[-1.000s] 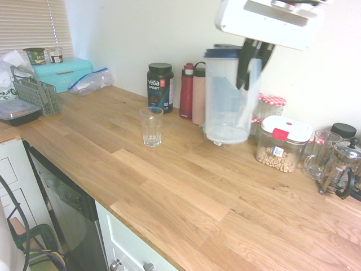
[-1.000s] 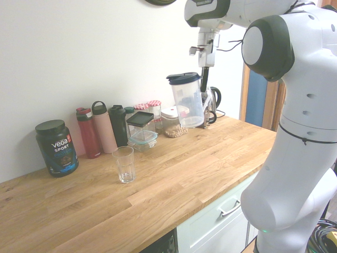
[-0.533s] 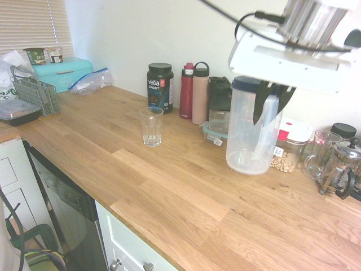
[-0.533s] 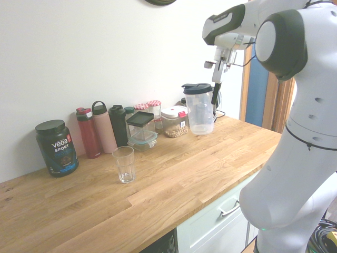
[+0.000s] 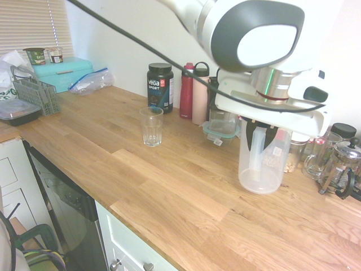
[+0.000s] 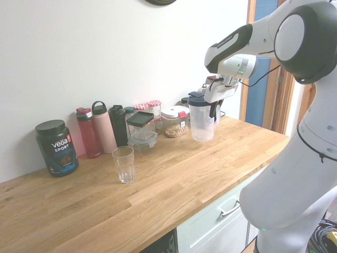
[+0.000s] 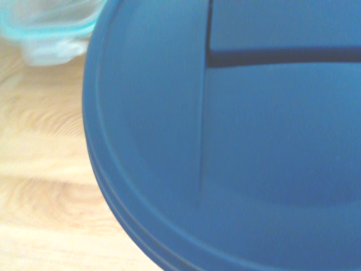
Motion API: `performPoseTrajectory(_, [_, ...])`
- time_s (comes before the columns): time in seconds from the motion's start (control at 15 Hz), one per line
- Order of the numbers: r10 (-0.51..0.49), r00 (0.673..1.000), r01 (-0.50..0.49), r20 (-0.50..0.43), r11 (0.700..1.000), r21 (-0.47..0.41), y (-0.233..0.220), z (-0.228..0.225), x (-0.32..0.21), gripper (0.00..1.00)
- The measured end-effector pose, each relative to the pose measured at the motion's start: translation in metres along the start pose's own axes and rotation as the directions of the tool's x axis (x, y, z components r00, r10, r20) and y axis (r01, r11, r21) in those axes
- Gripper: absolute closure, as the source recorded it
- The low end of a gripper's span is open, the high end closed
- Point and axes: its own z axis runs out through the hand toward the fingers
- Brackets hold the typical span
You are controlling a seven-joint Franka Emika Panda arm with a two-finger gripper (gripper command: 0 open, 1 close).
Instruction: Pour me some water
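First exterior view: the water itself cannot be made out; it would be inside the clear pitcher (image 5: 260,161), which has a dark blue lid (image 7: 225,141) and hangs upright at the right of the tabletop (image 5: 169,186), its base low over the wood or just touching it (cannot tell which); the tool (image 5: 269,135) is clenched on the pitcher's handle side, just under the lid, fingers plainly visible below the wrist.

Key relation: the drinking glass (image 5: 151,126) stands upright and empty-looking well apart to the left of the pitcher, with bare wood between; in the second exterior view the same gap reads reversed, glass (image 6: 124,164) left and nearer, pitcher (image 6: 202,117) right and farther; both long axes vertical.

Judgement: the pour is not begun; the pitcher must travel left to the glass, then tip toward it.

Arm pose: reaches in from above, wrist steeply downward over the lid; wrist view filled by lid, out of focus.

Behind the pitcher along the wall: storage jars (image 5: 293,148), bottles (image 5: 192,93), a black tub (image 5: 160,87); tight clearance on the far side.
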Motion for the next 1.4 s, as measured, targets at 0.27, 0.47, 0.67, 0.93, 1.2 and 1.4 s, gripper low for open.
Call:
performPoseTrajectory(0.27, [0.024, 0.999, -0.024, 0.033, 1.000, -0.002, 0.005, 0.007, -0.008, 1.00])
performPoseTrajectory(0.47, [0.037, 0.997, -0.038, 0.063, 0.999, 0.008, 0.006, 0.013, -0.013, 1.00])
performPoseTrajectory(0.67, [0.046, 0.995, -0.048, 0.088, 0.999, 0.016, 0.006, 0.019, -0.018, 0.00])
performPoseTrajectory(0.93, [0.038, 0.993, -0.040, 0.115, 0.999, 0.009, 0.009, 0.028, -0.025, 0.00])
performPoseTrajectory(1.2, [0.035, 0.994, -0.036, 0.104, 0.999, 0.005, 0.012, 0.036, -0.029, 0.00])
performPoseTrajectory(1.4, [0.014, 0.996, -0.013, 0.092, 1.000, -0.008, 0.013, 0.029, -0.030, 0.00])
